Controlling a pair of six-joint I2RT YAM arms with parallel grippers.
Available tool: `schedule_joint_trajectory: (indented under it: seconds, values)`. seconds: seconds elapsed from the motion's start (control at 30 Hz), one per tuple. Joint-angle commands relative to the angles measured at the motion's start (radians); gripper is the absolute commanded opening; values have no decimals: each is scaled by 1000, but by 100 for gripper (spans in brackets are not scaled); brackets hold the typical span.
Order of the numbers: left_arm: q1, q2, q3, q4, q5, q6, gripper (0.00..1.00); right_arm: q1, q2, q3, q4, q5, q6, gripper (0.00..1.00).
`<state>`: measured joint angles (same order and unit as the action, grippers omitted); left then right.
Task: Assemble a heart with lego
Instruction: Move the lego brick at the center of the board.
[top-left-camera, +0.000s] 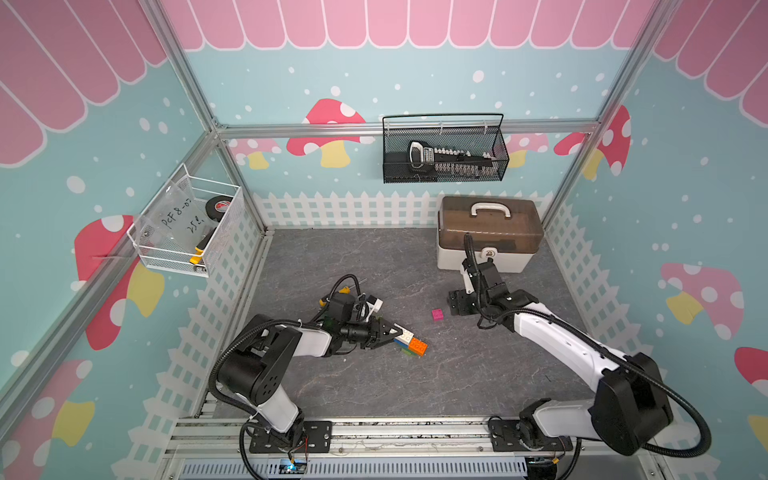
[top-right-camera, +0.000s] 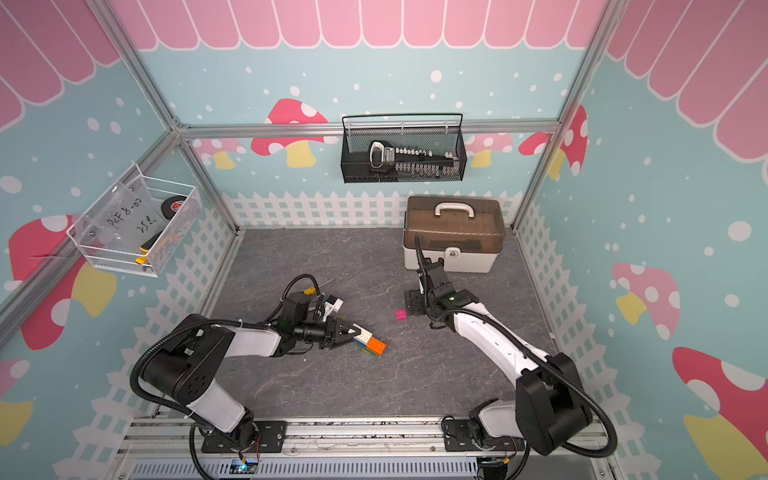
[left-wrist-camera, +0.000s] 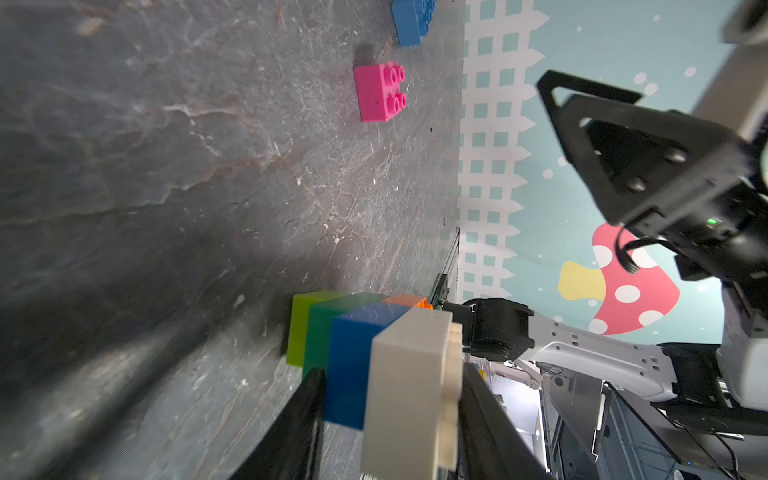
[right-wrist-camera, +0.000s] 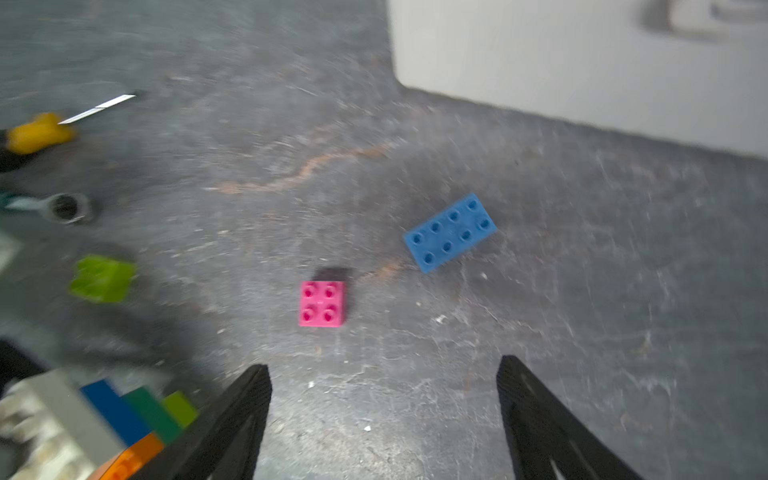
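- Nearest, clamps the half-built heart (top-left-camera: 411, 345) in the left gripper (top-left-camera: 392, 332), jaws closed on its white and blue bricks, with the lime tip seemingly resting on the grey mat (top-left-camera: 415, 395).
- Counts five bricks joined there: lime, dark green, blue, white and orange, stepped one past the next.
- Puts the build a little past halfway by that count, with three loose pieces left to press on.
- Just beyond, finds the pink square brick (right-wrist-camera: 322, 303) lying studs up on the mat, well apart from the heart.
- Hangs the right gripper (right-wrist-camera: 383, 370) over the mat just short of that pink piece, jaws spread wide, nothing between them.
- A little farther, shows the blue oblong brick (right-wrist-camera: 450, 232) near the pink one, studs up and turned askew.
- Off to the side, by the left arm, shows a lime square brick (right-wrist-camera: 102, 277), blurred.
- Farther back, passes over the yellow-handled screwdriver (top-left-camera: 345, 288) and, farthest, the toolbox (top-left-camera: 490, 245), neither part of the build.
- Likely calls next for a pick of the pink or blue piece.
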<state>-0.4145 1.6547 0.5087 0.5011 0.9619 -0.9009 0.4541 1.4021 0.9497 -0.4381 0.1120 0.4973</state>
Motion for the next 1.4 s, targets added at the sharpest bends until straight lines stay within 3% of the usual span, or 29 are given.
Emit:
schedule_joint_trajectory:
  seconds: [0.0, 0.17, 0.33, 0.57, 0.77, 0.97, 1.17, 1.3, 1.37]
  values:
    - [0, 13, -44, 122, -88, -86, 46, -2, 110, 60, -102, 93, 289, 84]
    - [0, 9, -79, 179, -111, -110, 46, -2, 251, 146, -106, 204, 458, 84]
    - [-1, 12, -90, 180, -113, -105, 46, -2, 331, 158, 33, 291, 547, 84]
    - [0, 19, -101, 198, -113, -112, 46, -3, 470, 228, 140, 296, 547, 81]
    - [0, 26, -101, 200, -110, -113, 46, -10, 524, 230, 145, 297, 521, 62]
    - [0, 41, -95, 222, -106, -121, 46, -11, 442, 106, 144, 137, 338, 36]
    - [0, 73, -92, 273, -97, -145, 46, -4, 351, -41, 44, -143, 12, 31]
    - [0, 76, -91, 278, -91, -145, 45, -2, 278, -98, -28, -152, -109, 34]
    - [-1, 64, -94, 273, -95, -139, 46, -4, 250, -103, -44, -120, -142, 42]
